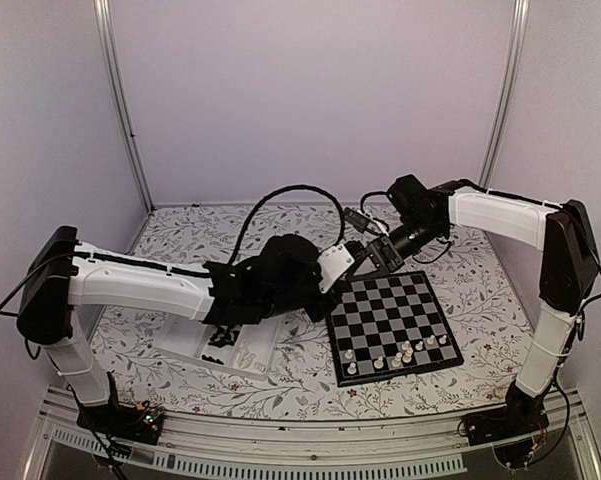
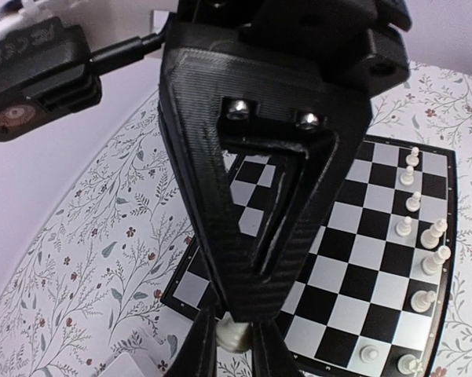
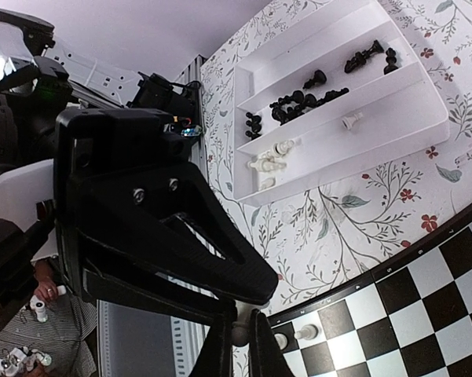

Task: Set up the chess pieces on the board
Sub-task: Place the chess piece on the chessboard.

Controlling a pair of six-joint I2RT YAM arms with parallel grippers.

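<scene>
Left gripper pinches white piece; right gripper closed on it too. Board: several white pieces placed; black pieces wait in tray.

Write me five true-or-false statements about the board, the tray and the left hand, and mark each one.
1. White pieces stand along the near edge of the board. True.
2. Black pieces already stand on the board. False: none shows there; the black pieces lie in the tray.
3. The left hand is shut on a white piece. True.
4. The tray holds only black pieces. False: white ones lie in it too.
5. The tray lies to the right of the board. False: it lies to the board's left.
</scene>
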